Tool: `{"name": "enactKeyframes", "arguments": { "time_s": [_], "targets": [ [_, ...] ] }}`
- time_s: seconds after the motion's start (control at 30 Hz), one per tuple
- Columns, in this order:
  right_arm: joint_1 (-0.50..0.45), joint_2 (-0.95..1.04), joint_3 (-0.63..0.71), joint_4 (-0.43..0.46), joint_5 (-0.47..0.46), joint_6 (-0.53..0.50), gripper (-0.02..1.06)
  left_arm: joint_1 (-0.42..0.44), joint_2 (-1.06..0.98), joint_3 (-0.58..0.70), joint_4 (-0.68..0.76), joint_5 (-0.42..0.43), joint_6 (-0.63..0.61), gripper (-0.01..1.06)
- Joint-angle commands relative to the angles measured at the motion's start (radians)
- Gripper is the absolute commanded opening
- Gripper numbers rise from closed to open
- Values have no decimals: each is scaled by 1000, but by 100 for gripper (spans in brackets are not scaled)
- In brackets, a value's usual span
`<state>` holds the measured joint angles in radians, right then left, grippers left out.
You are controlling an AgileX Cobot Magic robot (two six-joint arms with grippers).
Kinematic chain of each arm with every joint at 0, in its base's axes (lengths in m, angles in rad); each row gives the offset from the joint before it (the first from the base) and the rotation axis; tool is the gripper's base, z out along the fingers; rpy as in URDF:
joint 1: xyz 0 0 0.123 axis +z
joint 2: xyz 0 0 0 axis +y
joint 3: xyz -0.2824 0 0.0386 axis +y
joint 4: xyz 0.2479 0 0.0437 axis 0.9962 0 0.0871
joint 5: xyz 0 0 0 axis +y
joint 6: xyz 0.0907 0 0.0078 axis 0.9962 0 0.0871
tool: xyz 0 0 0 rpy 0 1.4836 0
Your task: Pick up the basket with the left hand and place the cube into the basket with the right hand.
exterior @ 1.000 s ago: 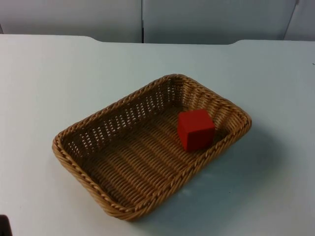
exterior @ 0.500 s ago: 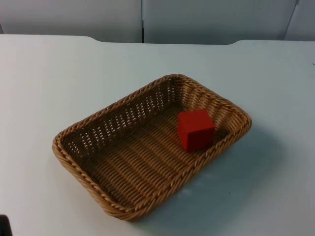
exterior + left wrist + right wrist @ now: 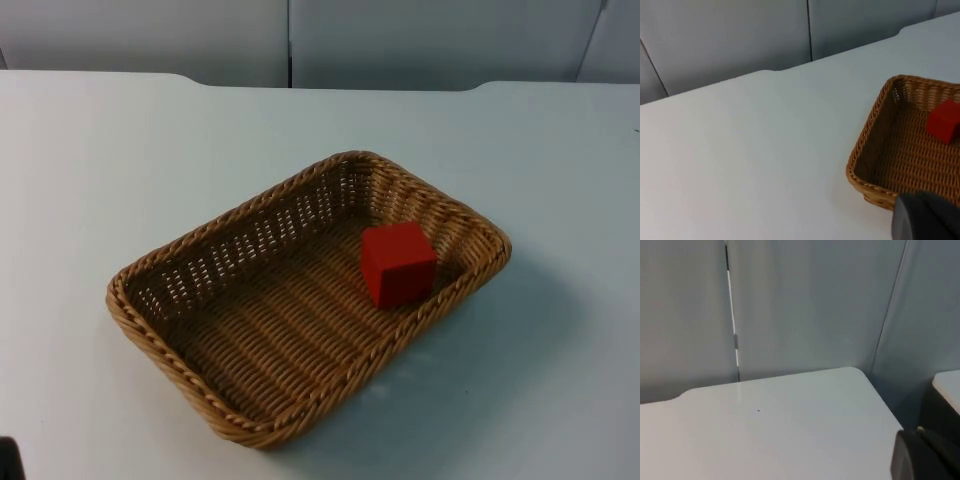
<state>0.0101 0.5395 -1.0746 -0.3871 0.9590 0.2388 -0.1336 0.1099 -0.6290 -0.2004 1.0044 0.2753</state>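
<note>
A woven wicker basket (image 3: 180,268) rests on the white table, set at a slant near the middle. Inside it, a red cube (image 3: 397,262) sits against the right end. In the left wrist view the basket (image 3: 875,150) with the cube (image 3: 944,120) lies just ahead of my left gripper (image 3: 927,217), which is off the basket and holds nothing. My right gripper (image 3: 925,457) is away from the basket, over a bare table corner facing the grey partition wall (image 3: 805,305).
The grey partition wall (image 3: 300,40) closes the table's far edge. White table top (image 3: 90,170) lies open all around the basket. A small dark object (image 3: 8,460) pokes in at the front left edge.
</note>
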Motion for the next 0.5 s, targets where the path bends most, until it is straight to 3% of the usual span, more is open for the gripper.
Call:
{"name": "enactKeyframes", "arguments": {
  "time_s": [0.0, 0.1, 0.23, 0.47],
  "targets": [
    [-2, -79, 101, 2, -78, 66, 0, -31, -31, 2, 44, 5, -35, 0],
    [-2, -226, 251, -20, -165, 162, 0, -45, -69, 2, 107, 5, -89, 0],
    [-2, -367, 374, -47, -211, 191, 0, -45, -80, 2, 119, 5, -103, 0],
    [-2, -540, 504, 8, -119, 159, 0, -45, -80, 2, 117, 5, -127, 0]
  ]
}}
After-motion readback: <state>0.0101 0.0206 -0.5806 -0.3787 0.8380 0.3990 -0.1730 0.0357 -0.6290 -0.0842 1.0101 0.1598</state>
